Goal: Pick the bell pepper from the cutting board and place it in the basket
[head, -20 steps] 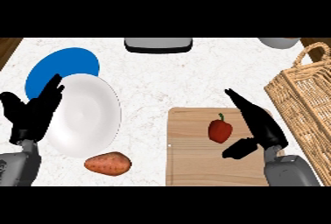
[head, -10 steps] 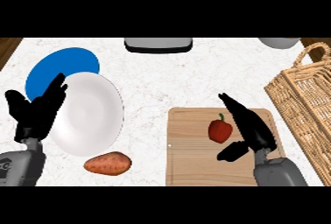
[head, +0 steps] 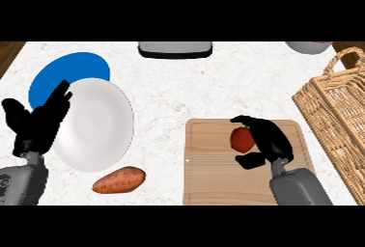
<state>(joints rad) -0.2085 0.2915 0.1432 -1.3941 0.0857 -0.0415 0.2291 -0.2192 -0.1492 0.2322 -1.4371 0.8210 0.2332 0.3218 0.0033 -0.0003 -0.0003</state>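
Observation:
A red bell pepper (head: pixel 242 139) lies on the wooden cutting board (head: pixel 214 173) at the lower middle right. My right hand (head: pixel 267 140) sits against the pepper's right side, with fingers curling over its top and the thumb below it; part of the pepper is hidden by the hand. The wicker basket (head: pixel 335 116) stands at the right edge, beyond the board. My left hand (head: pixel 39 123) rests open, fingers up, at the left edge over the white plate's rim.
A white plate (head: pixel 96 125) overlaps a blue plate (head: pixel 68 75) at the left. A sweet potato (head: pixel 119 180) lies below the white plate. A grey tray (head: pixel 175 48) and a grey bowl (head: pixel 311 47) sit at the far edge.
My right hand has moved left onto the pepper and its fingers have curled round it. The left hand has barely shifted.

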